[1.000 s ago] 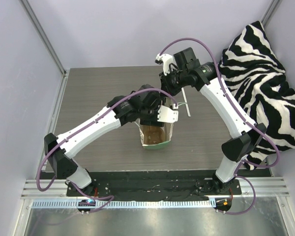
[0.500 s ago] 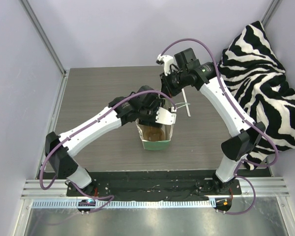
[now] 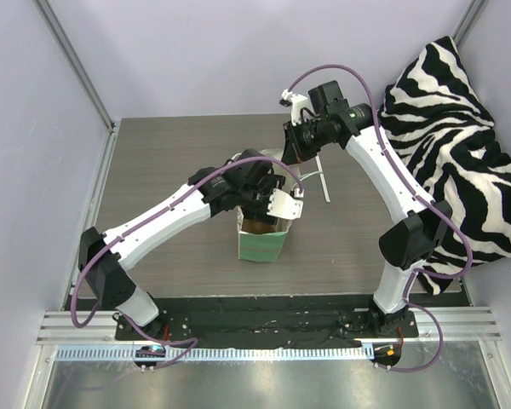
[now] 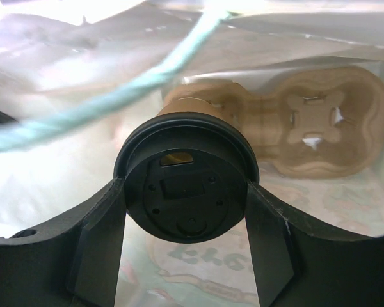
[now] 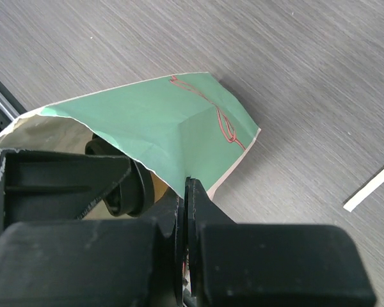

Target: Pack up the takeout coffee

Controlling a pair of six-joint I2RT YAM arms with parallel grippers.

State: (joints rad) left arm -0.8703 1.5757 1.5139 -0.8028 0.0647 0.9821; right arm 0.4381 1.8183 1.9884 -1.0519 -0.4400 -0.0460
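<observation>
Bag (image 3: 260, 247) rim got pulled to 12 o'clock by right gripper (image 5: 184, 195), shut on it. Inside bag, coffee cup (image 4: 185, 169) is held by part-open left gripper (image 4: 184, 204) & should be set straight into carrier (image 4: 317, 121).

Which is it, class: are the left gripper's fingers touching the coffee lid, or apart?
Touching. In the left wrist view, both fingers press against the lid at its sides, with no gap.
</observation>
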